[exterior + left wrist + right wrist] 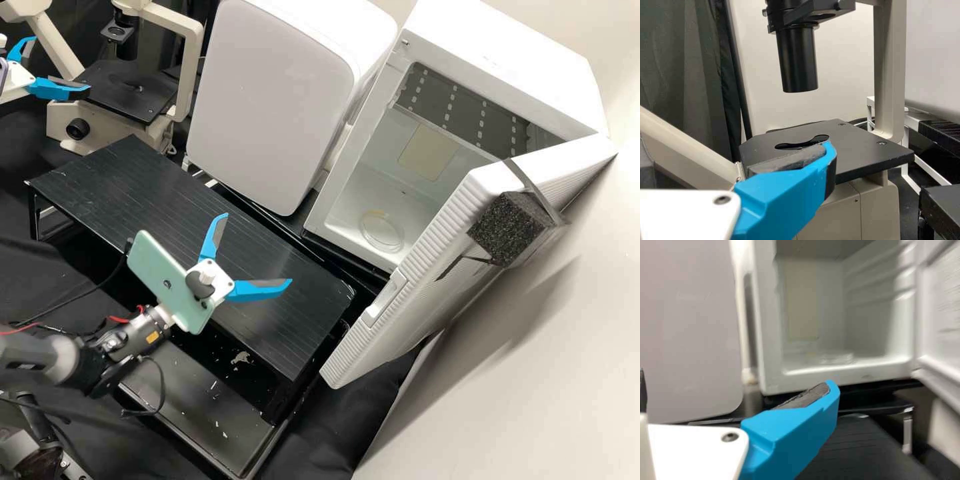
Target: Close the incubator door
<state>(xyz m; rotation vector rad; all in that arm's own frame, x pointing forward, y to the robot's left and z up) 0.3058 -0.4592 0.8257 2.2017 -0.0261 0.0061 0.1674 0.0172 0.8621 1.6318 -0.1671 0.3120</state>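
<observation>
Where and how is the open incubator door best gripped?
Probably at the recessed handle partway along the door's ridged free edge, from the side of the black platform: the door stands open, that edge faces it, and the recess offers purchase.

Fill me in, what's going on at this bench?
The incubator door stands wide open, with a clear round dish inside. The right gripper, open and empty, is over the black stand, not touching the door. The left gripper, also open and empty, is by the microscope. Nothing is being handled; the door isn't closed yet.
</observation>
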